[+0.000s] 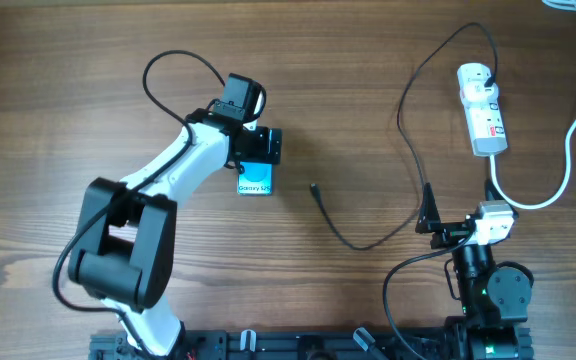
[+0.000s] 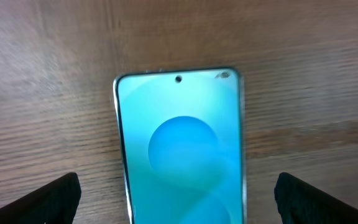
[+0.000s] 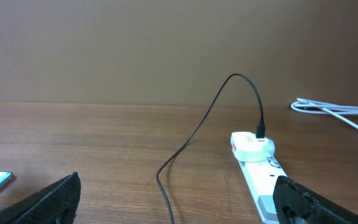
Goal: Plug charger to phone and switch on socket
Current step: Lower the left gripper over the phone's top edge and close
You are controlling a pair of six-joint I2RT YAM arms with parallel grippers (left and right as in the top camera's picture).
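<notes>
Left hand (image 2: 178,190): released, straddling phone (image 2: 179,143), likely to steady it.
Right hand (image 3: 178,190): released, empty, facing charger (image 3: 210,107), socket (image 3: 257,171) by table (image 1: 358,70) right edge.

Left arm (image 1: 173,165) has a white shell with bulky black joints — a black wire (image 1: 173,54) loops off it; right arm (image 1: 478,265) is mostly black, with a white-capped wrist.

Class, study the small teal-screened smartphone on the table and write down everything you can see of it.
The flat rectangular smartphone lies face up on the brown wooden table, its screen lit teal with a bluer circle. A punch-hole camera sits top centre; a thin silvery frame rims it. In the overhead view, a white bottom band reads "Galaxy". The left gripper hovers above, jaws open on either side, not touching. Nothing is plugged in.
</notes>
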